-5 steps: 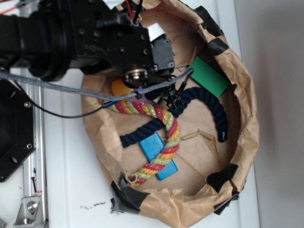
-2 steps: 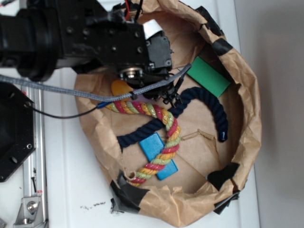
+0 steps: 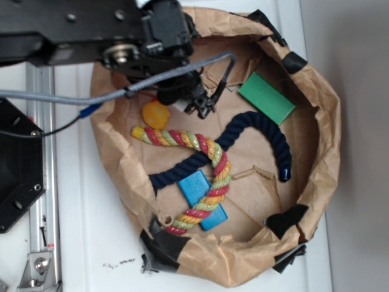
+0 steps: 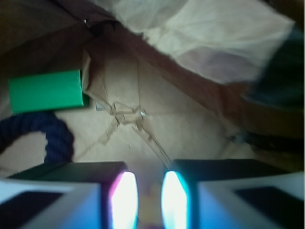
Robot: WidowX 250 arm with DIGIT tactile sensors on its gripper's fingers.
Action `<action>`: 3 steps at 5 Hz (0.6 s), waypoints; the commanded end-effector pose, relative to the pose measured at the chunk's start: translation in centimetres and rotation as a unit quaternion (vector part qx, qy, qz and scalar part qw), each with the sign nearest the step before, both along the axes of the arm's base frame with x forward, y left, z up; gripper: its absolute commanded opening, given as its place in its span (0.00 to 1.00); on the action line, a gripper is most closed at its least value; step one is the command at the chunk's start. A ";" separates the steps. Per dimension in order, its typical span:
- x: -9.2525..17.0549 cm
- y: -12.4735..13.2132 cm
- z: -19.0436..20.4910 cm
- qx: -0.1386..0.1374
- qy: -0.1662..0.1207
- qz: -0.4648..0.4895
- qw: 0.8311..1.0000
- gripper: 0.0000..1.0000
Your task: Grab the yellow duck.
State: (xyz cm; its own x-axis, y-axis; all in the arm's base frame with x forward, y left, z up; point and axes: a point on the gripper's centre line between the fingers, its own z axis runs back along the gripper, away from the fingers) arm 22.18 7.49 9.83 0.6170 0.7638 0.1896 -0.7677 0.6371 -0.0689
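Yellow duck (image 3: 155, 114) lies in the paper bag (image 3: 316, 121), just beside the gripper (image 3: 200, 104) fingers and above the braided rope (image 3: 200, 146). Since a second ago the arm has shifted away, uncovering the duck. Fingers appear nearly closed around nothing; the grasp remains undone.
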 end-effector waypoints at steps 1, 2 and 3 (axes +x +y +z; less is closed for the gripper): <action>-0.4 -0.9 1.3 -0.012 -0.002 -0.031 0.999 1.00; -0.8 -1.8 0.5 -0.027 0.010 -0.050 0.998 1.00; -0.7 -3.1 0.3 -0.048 0.007 -0.072 0.996 1.00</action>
